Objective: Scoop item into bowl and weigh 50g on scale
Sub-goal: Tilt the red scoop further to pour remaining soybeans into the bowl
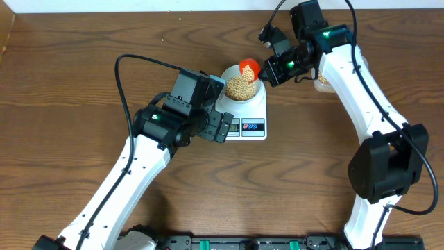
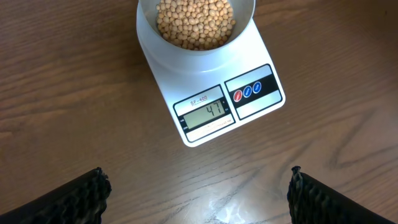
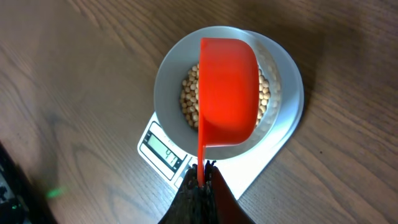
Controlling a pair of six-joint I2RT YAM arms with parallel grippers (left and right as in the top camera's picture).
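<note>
a brown wood-grain table (image 1: pixel 69 104) fills the scene, with the white scale (image 1: pixel 258 104) near its middle. the pale bowl (image 3: pixel 163 81) stands on the scale's round platform, holding a heap of tan beans (image 2: pixel 194 23) that covers its bottom. the scale's display (image 2: pixel 206 112) reads 47, and three small round buttons (image 2: pixel 247 91) sit beside it.

the right claw (image 3: pixel 202 171) has its fingers pressed together on the thin handle of an orange scoop (image 3: pixel 227 93). the scoop's cup hangs directly over the bowl, covering much of the beans in the right wrist view; its smooth outer side faces that camera, so what it holds cannot be seen. overhead, the cup sits over the bowl's far rim, with the claw just beyond that rim. the right arm reaches in from the near edge of the table, on the right, bent at the elbow, with its forearm angled toward the scale.

the left claw (image 1: pixel 216 104) is spread wide and holds nothing. it sits just beside the scale's left side, apart from the bowl. its two dark fingertips (image 2: pixel 87 190) frame bare wood in the left wrist view, with the scale's display end straight ahead of them. the left arm stretches diagonally up from the table's near left corner.
</note>
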